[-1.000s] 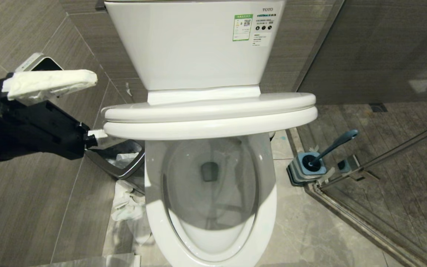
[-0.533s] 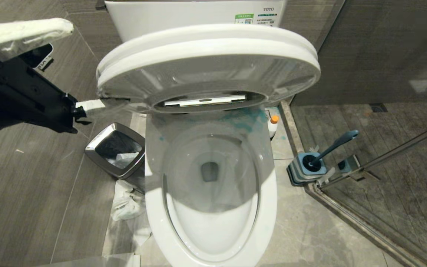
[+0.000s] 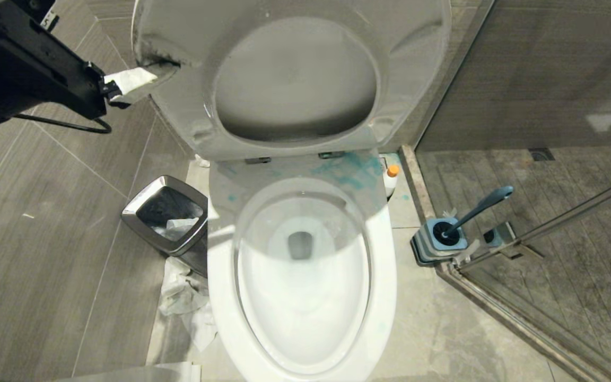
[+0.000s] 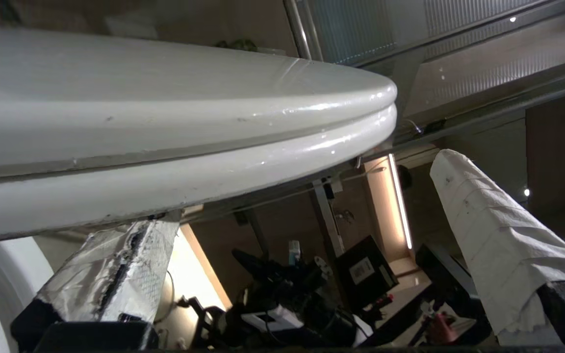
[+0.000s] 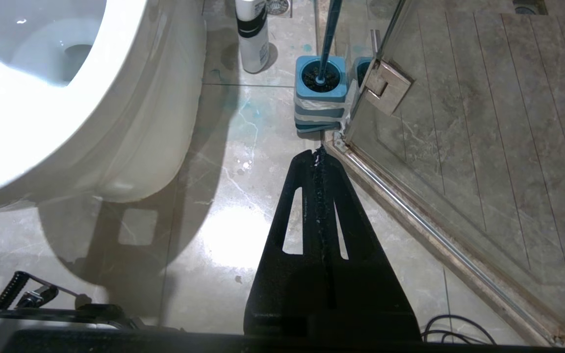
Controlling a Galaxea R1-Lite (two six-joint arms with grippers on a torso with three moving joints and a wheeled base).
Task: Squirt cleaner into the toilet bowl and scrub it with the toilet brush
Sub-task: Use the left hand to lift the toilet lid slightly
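The toilet bowl (image 3: 380,297) stands uncovered, with its seat and lid (image 3: 295,79) raised together against the tank. My left gripper (image 4: 302,191) is open at the upper left. One paper-wrapped finger (image 3: 130,82) presses the underside of the seat's edge (image 4: 214,186); the other finger (image 4: 498,235) hangs free. The cleaner (image 3: 390,179), orange-capped, stands on the floor right of the bowl's back. The toilet brush (image 3: 478,209) leans in its blue base (image 3: 438,241) by the glass door. My right gripper (image 5: 318,153) is shut, low over the floor, short of the brush base (image 5: 319,98).
A steel-rimmed waste bin (image 3: 141,223) stands left of the bowl, with crumpled tissue (image 3: 181,297) on the floor in front of it. Blue smears (image 3: 348,170) mark the rim behind the bowl. A glass shower door and its floor rail (image 3: 523,318) close off the right.
The seat and lid swung up from partly raised to upright against the tank. My left gripper rose with them toward the top left, and the cleaner came into sight.
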